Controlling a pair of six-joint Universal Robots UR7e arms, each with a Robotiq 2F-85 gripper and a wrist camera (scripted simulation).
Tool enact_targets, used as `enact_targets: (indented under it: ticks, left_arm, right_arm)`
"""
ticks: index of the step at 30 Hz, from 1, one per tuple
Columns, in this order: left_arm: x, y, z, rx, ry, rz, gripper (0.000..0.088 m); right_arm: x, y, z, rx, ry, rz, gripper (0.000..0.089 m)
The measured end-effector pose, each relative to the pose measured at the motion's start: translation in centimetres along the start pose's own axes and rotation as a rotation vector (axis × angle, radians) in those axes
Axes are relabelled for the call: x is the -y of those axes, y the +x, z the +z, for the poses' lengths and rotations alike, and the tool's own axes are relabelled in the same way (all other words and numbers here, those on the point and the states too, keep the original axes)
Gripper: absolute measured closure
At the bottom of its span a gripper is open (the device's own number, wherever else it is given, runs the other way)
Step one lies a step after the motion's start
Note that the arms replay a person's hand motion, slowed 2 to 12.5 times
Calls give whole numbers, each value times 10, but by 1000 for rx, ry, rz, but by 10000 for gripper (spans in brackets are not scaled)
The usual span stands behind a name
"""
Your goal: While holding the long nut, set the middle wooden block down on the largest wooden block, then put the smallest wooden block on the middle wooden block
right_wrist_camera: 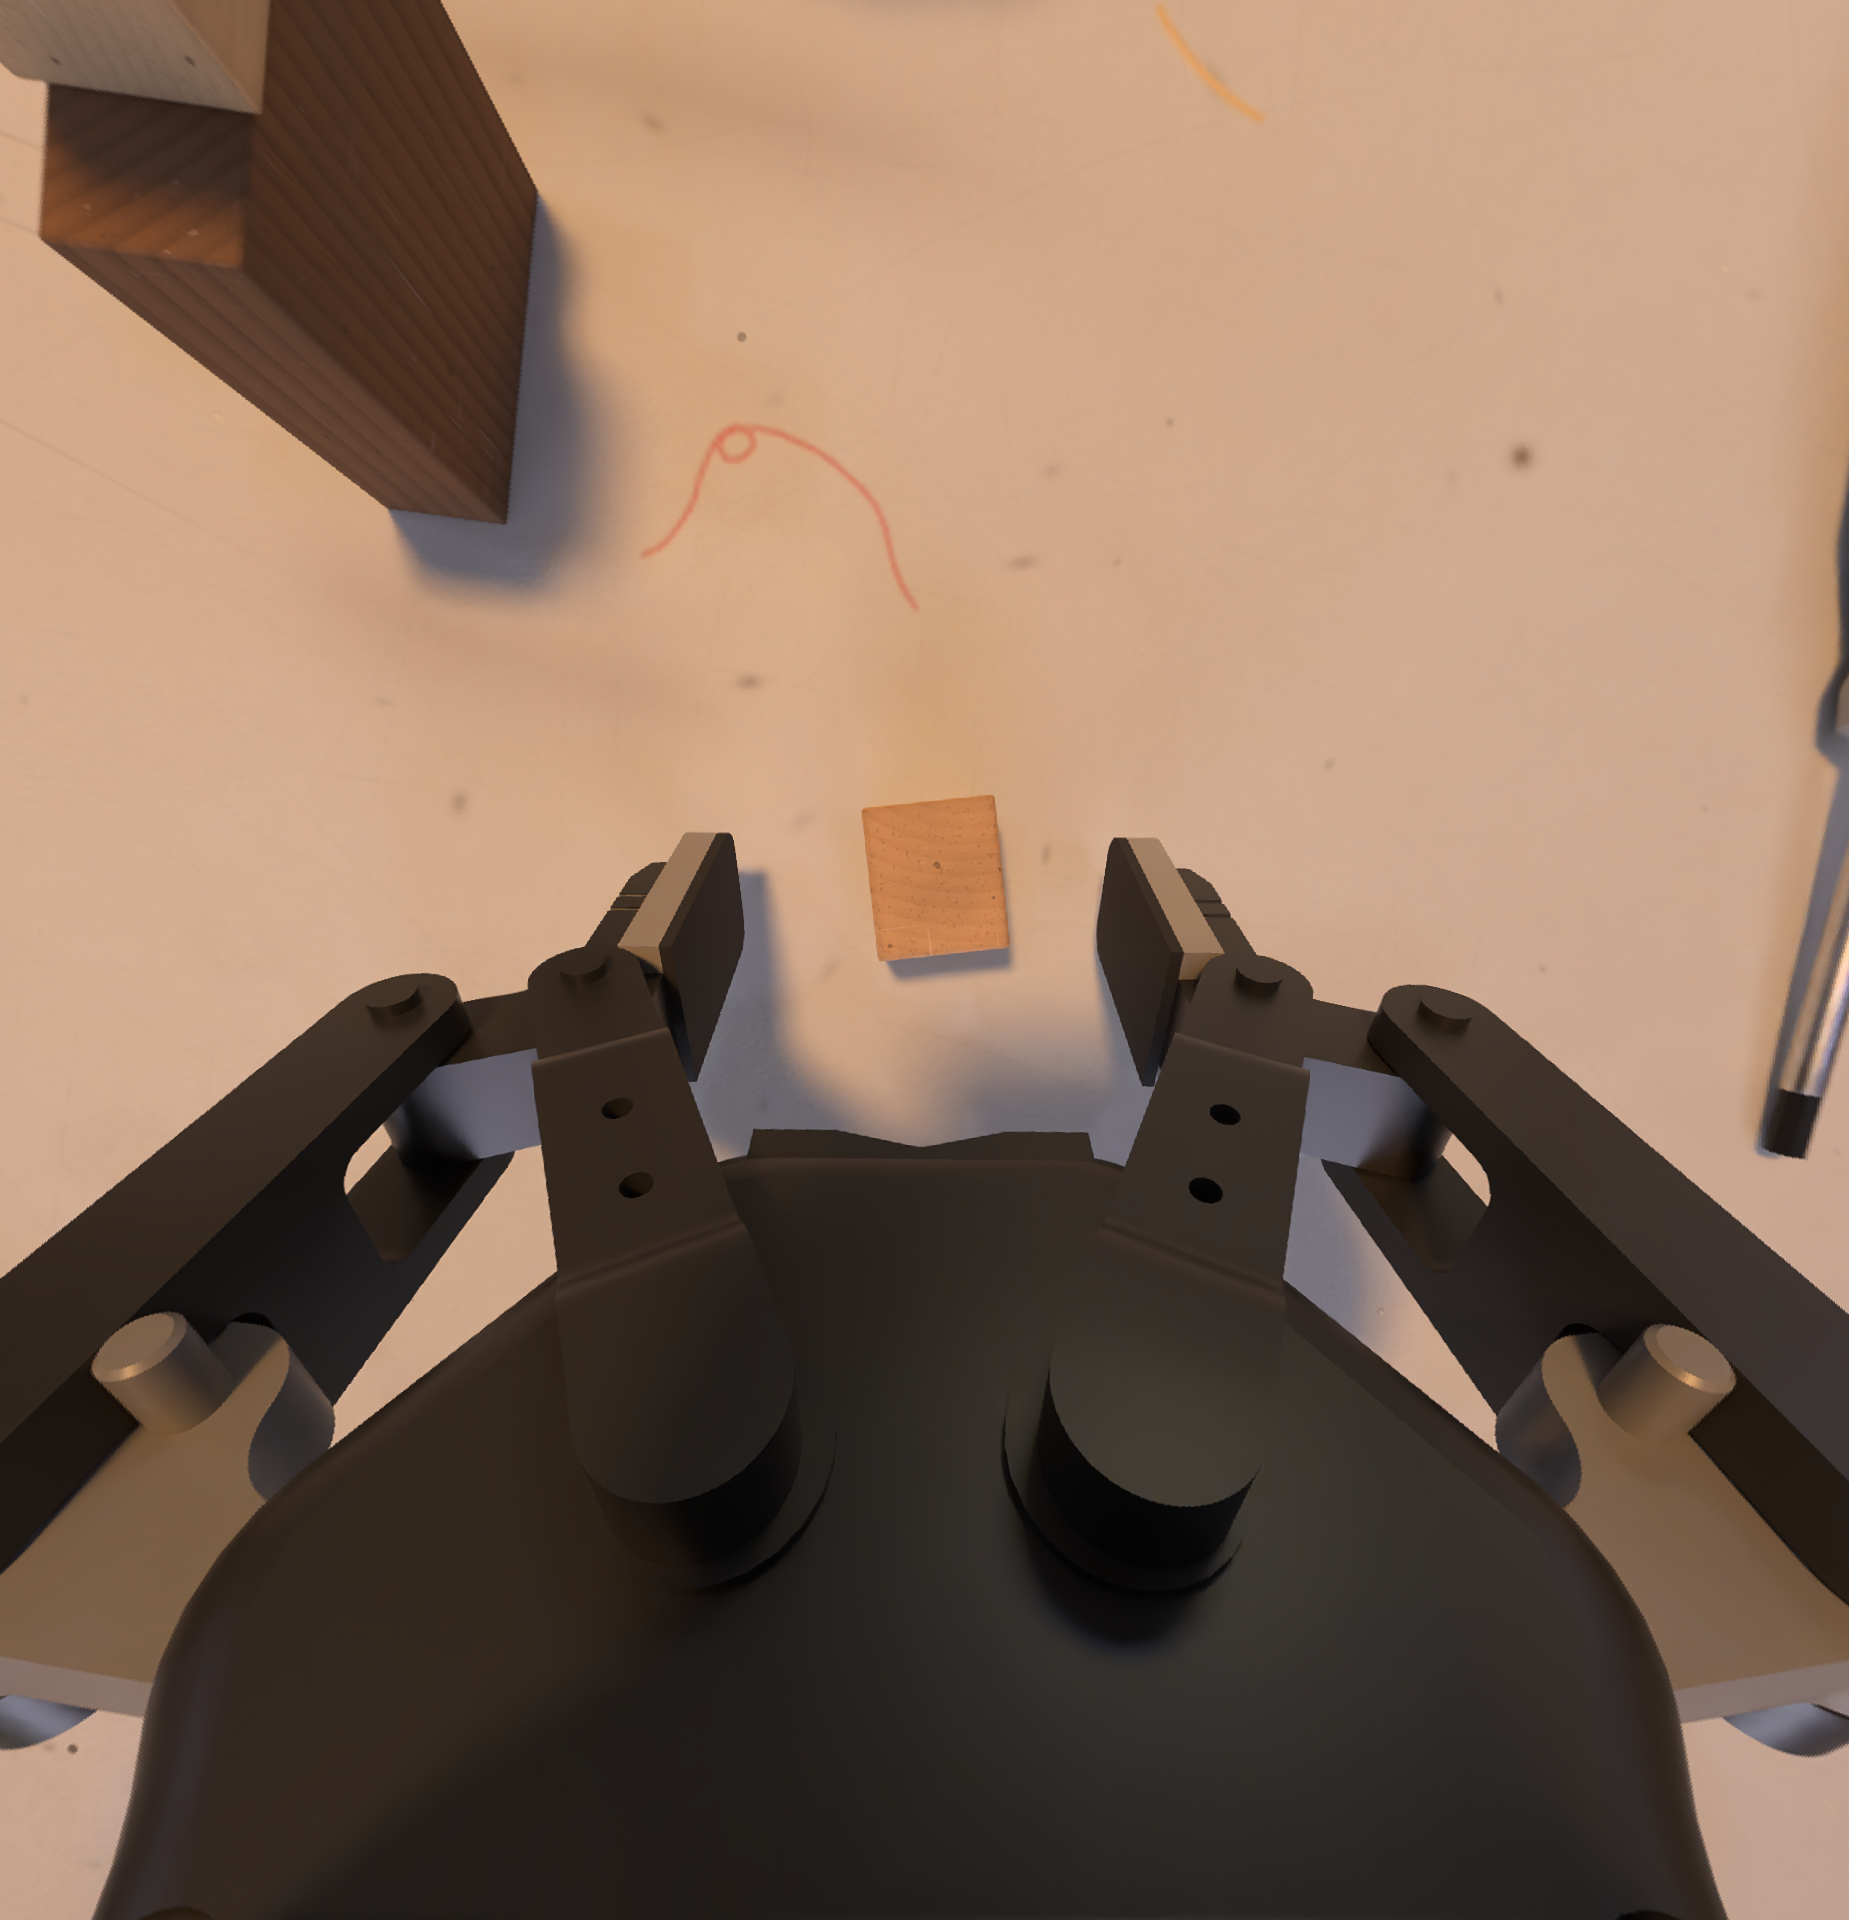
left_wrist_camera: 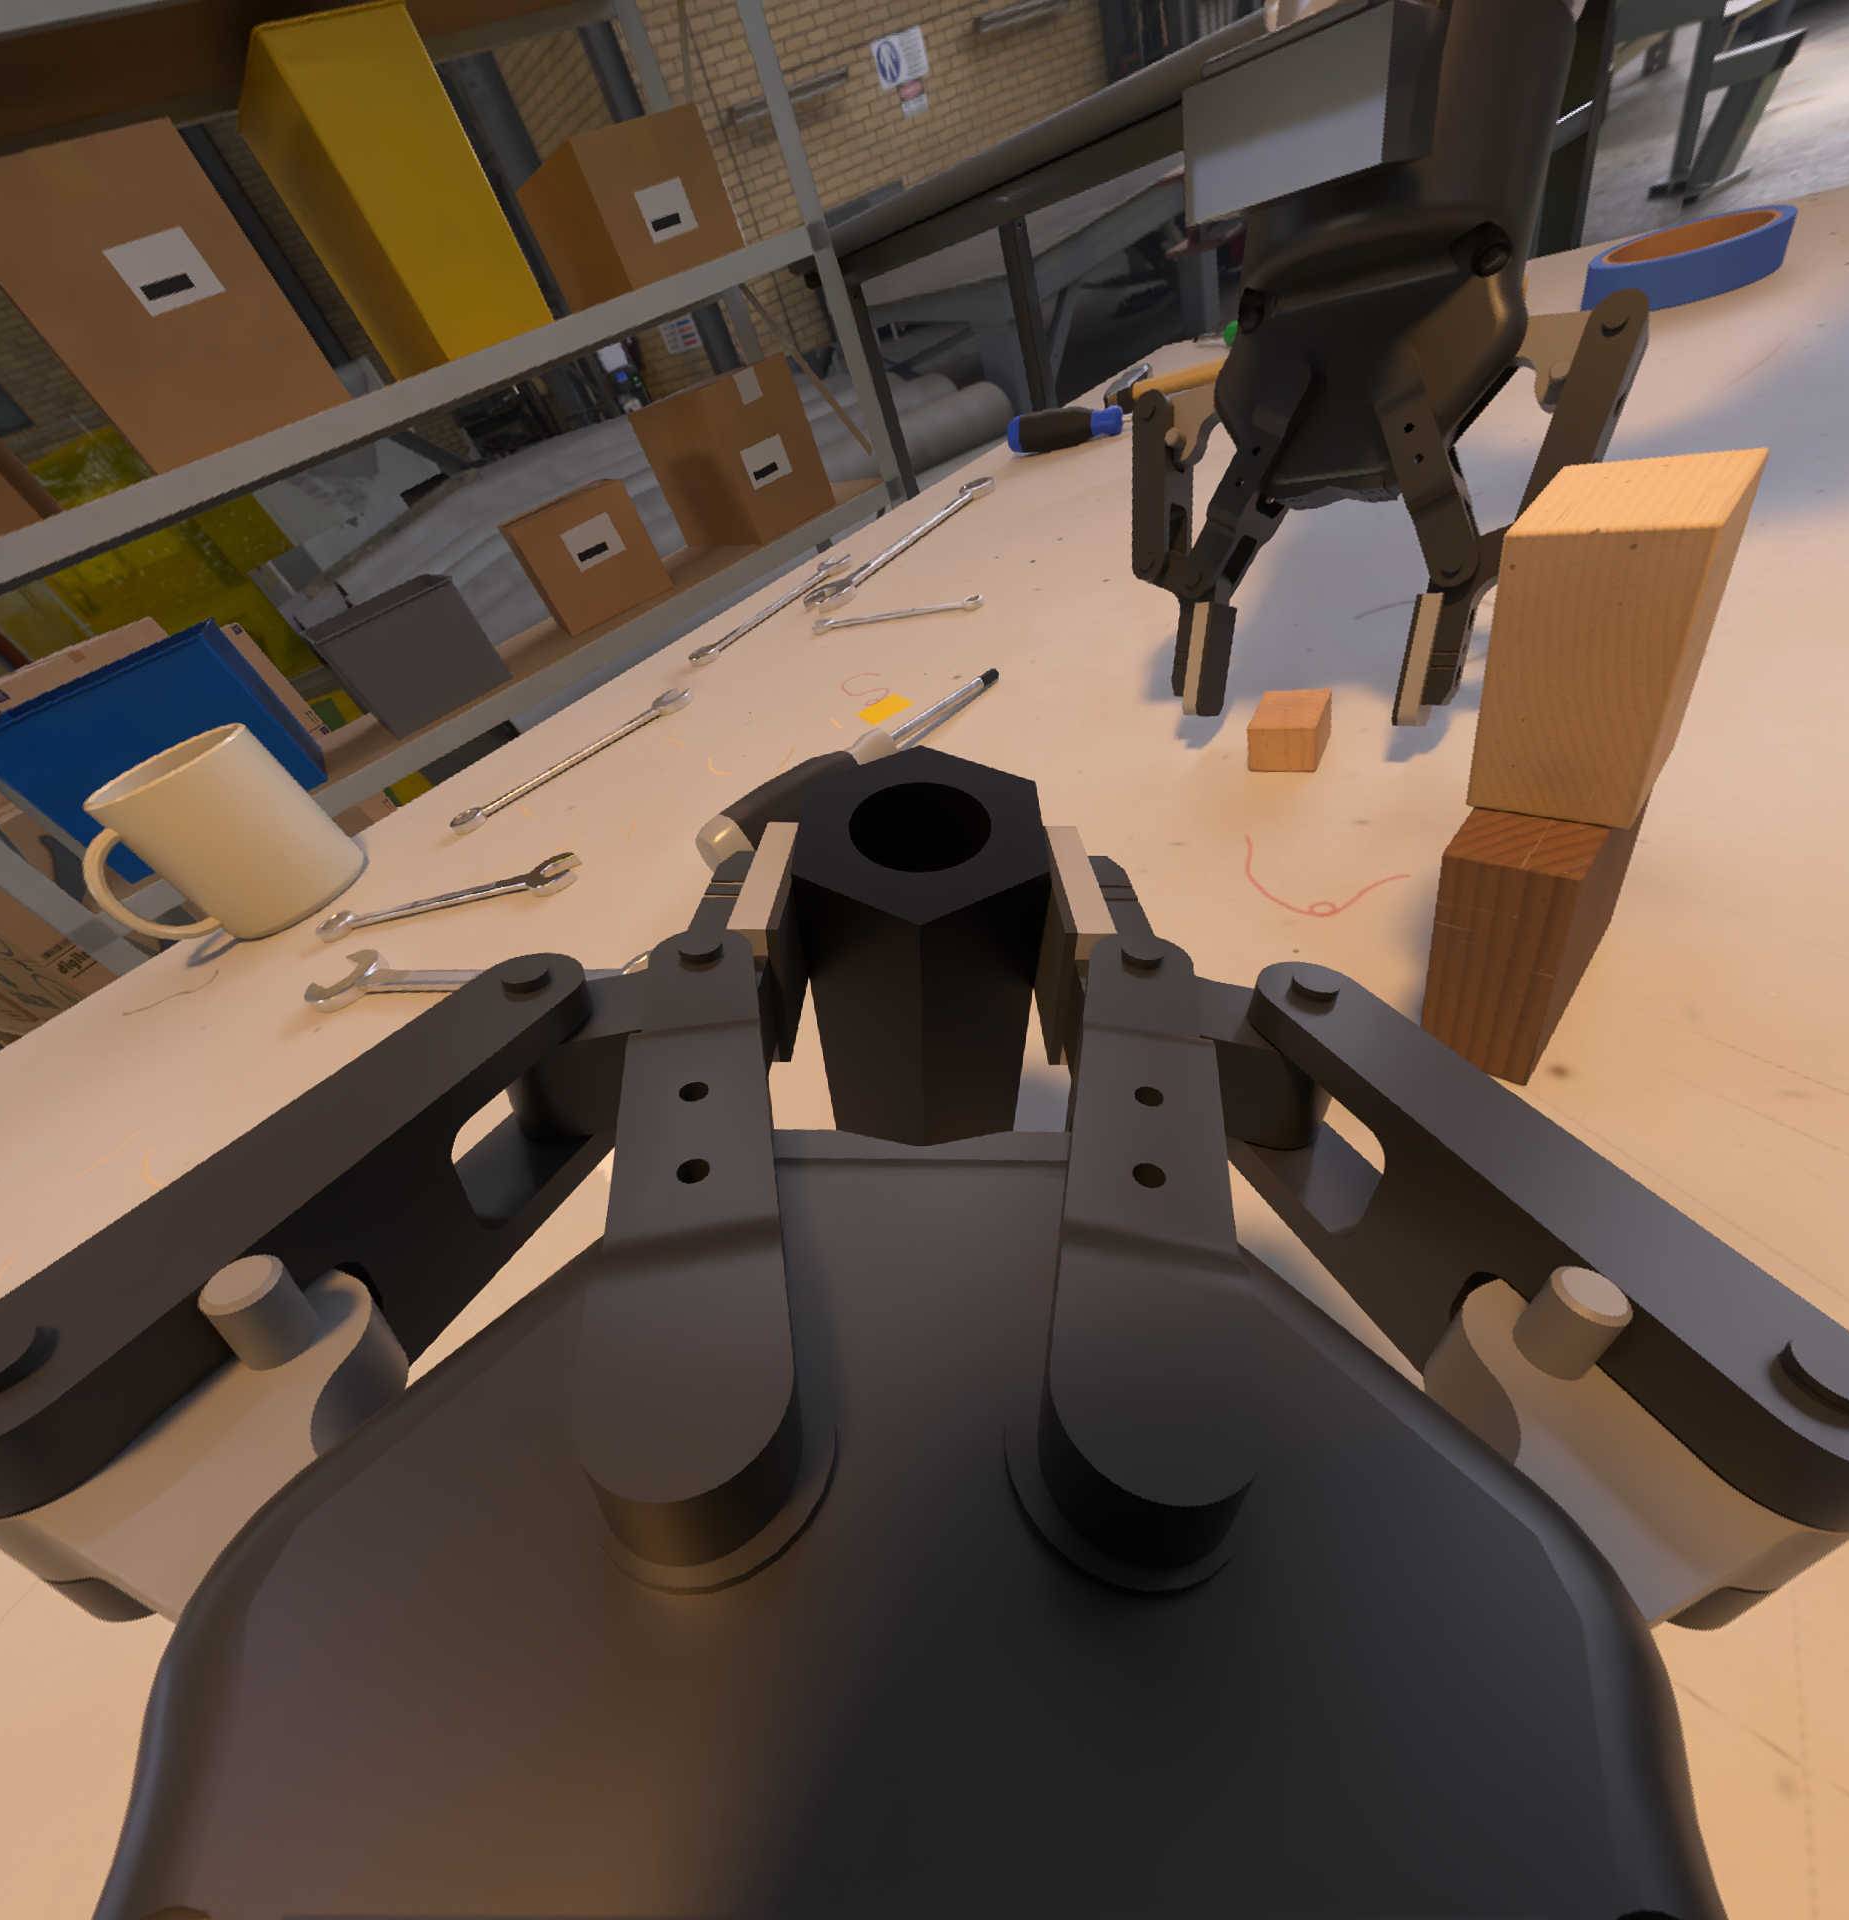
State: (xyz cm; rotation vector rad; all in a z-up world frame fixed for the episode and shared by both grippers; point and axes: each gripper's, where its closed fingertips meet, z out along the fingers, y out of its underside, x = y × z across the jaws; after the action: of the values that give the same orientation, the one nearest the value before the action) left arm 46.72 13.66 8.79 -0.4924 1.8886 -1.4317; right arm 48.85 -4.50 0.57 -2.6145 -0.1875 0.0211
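Observation:
My left gripper (left_wrist_camera: 920,883) is shut on the black hexagonal long nut (left_wrist_camera: 920,935) and holds it above the table. The light middle wooden block (left_wrist_camera: 1606,634) rests on the dark largest wooden block (left_wrist_camera: 1522,935) at the right; both also show in the right wrist view, light block (right_wrist_camera: 120,42) on dark block (right_wrist_camera: 307,291), at the top left. The smallest wooden block (right_wrist_camera: 935,876) lies flat on the table. My right gripper (right_wrist_camera: 920,914) is open, pointing down, its fingers on either side of it and just above; it also shows in the left wrist view (left_wrist_camera: 1309,675) over that block (left_wrist_camera: 1289,730).
Several wrenches (left_wrist_camera: 577,758) and a cream mug (left_wrist_camera: 224,831) lie to the left. A screwdriver (right_wrist_camera: 1834,883) lies at the right of the small block. A blue tape roll (left_wrist_camera: 1689,244) and a blue-handled screwdriver (left_wrist_camera: 1065,426) lie far back. Shelves with boxes (left_wrist_camera: 151,291) stand beyond the table edge.

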Motion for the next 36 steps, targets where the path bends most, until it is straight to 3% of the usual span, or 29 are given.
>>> enact_targets:
  ticks: [7,17,23,30,36]
  left_arm:
    - [0,0,0,-2,-4,-4,516]
    - [0,0,0,-3,-2,-8,516]
    - [-1,-1,1,-1,-9,-12,516]
    - [-2,-2,1,1,-15,-16,516]
    - [-2,-2,1,2,-16,-20,516]
  right_arm:
    - [1,2,0,79,108,14,336]
    - [4,4,0,139,216,14,430]
    - [6,2,2,136,247,-20,487]
    - [8,1,4,127,256,-50,669]
    - [9,2,4,109,247,-66,673]
